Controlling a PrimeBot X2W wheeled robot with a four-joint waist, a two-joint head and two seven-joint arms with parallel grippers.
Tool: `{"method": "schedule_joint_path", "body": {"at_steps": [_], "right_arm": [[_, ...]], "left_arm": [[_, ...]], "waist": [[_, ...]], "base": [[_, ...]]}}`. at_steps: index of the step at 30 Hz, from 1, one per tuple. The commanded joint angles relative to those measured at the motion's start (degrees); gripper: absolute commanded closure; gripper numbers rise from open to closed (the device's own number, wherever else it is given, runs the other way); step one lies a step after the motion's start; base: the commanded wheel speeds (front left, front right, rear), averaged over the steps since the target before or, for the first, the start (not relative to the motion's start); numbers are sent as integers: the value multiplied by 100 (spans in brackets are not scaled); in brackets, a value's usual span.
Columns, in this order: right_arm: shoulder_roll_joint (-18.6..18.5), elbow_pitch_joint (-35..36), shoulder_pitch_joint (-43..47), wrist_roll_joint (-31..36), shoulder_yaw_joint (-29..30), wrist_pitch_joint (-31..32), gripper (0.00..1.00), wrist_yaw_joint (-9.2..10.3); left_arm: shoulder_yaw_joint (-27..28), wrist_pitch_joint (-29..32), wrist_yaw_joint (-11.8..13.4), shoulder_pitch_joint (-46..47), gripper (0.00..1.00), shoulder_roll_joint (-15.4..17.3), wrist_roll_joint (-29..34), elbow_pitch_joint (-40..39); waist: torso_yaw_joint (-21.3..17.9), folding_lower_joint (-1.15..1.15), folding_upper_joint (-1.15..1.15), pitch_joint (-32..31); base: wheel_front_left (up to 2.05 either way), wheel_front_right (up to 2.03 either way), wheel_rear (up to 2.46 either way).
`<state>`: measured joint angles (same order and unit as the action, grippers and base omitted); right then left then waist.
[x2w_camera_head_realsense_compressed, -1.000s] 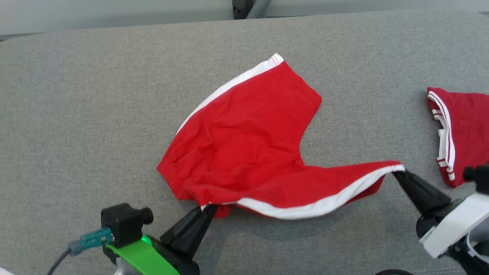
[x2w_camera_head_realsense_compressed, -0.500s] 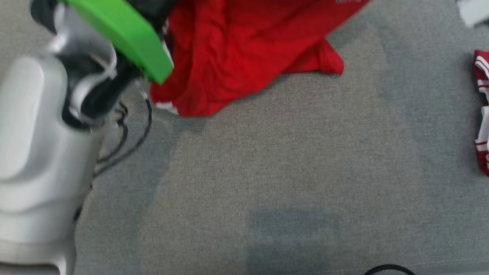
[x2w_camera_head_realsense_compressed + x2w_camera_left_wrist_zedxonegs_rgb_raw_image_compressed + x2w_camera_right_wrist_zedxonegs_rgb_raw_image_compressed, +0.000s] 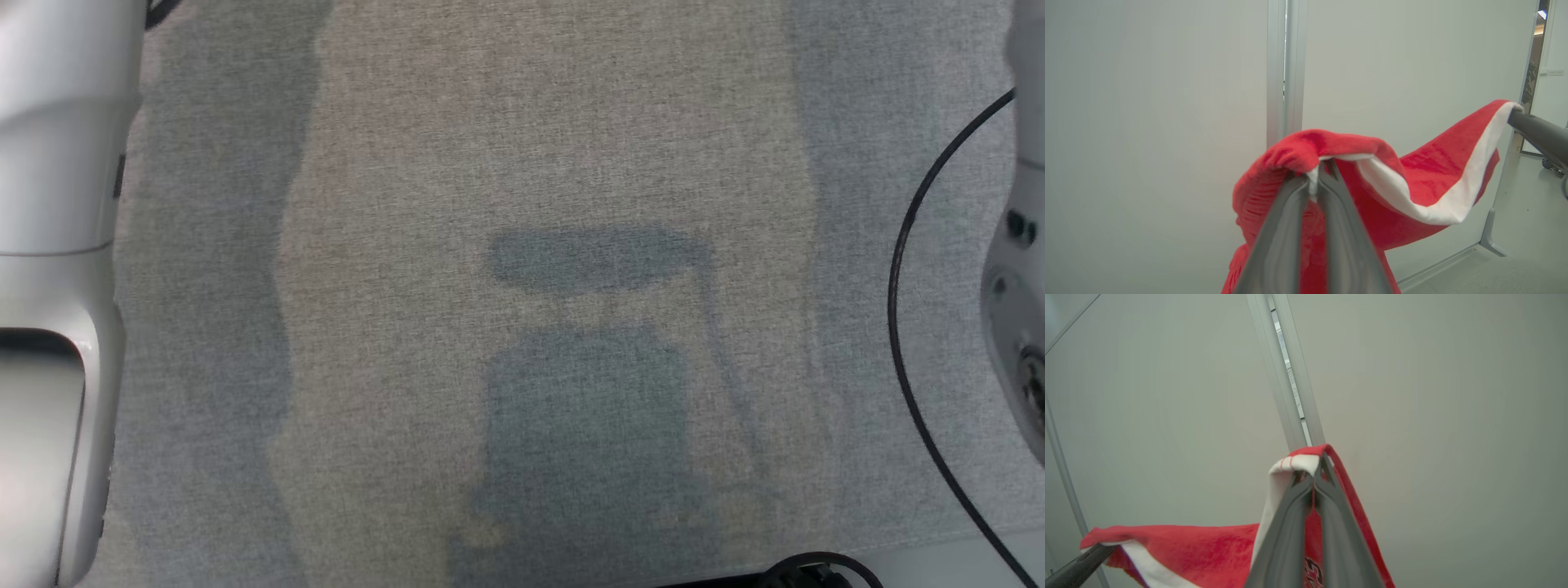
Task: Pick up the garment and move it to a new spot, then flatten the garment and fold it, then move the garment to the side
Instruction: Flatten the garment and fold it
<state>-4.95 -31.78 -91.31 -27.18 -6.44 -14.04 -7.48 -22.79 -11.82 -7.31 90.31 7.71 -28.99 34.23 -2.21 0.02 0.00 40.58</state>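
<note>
Garment (image 3: 1433, 167) lifted off the grey surface (image 3: 555, 122), now aloft between left tool (image 3: 1318, 173), right tool (image 3: 1318, 467)

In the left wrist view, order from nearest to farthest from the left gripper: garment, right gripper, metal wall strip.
1. garment, pinched in the left gripper.
2. right gripper, at the right edge.
3. metal wall strip, behind, upper middle.

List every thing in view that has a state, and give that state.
garment, held in the air at two spots, sagging between them, the rest hanging down.
left gripper, shut on garment at a bunched red edge.
right gripper, shut on garment at a white-striped hem.
</note>
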Motion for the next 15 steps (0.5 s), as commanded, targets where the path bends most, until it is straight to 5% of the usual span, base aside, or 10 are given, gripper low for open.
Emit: {"method": "schedule_joint_path", "body": {"at_steps": [1, 7, 15], "right_arm": [[2, -114, 280, 9, -182, -55, 100, 0], [-190, -17, 1512, -383, -1101, -118, 100, 0], [-1283, 1563, 3904, -819, -1803, -119, 100, 0]], "left_arm": [[-96, -131, -19, -164, 100, 40, -12, 219], [-606, -341, -21, -1292, 100, 276, -283, 669], [-433, -339, -19, -3507, 100, 537, -520, -845]], "waist": [[-224, -2, 0, 167], [-309, -2, 0, 9], [-206, -2, 0, -454]], "base": [[0, 0, 0], [0, 0, 0], [0, 0, 0]]}}
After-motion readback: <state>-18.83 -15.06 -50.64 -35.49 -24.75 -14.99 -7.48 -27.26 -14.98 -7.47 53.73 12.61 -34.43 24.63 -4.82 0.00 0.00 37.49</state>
